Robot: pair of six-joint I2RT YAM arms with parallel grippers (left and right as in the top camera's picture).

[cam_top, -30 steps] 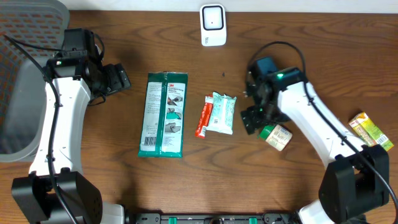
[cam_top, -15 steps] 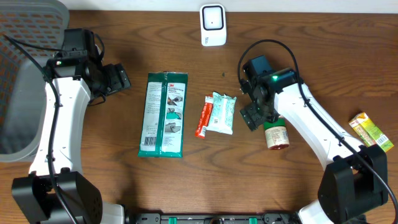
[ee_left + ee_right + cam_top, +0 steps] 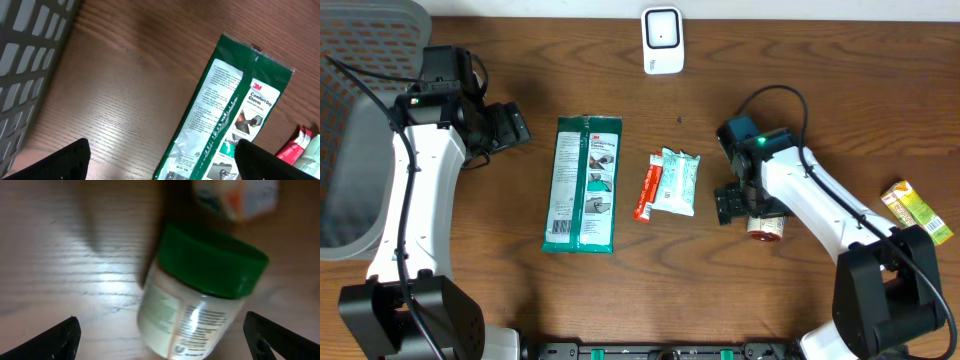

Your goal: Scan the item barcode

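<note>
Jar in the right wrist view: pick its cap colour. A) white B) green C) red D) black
B: the jar lying on the wooden table wears a green cap.

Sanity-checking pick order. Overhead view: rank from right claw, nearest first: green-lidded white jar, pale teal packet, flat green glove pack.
1. Green-lidded white jar, beside right claw.
2. Pale teal packet, centre.
3. Flat green glove pack, left of centre.
</note>
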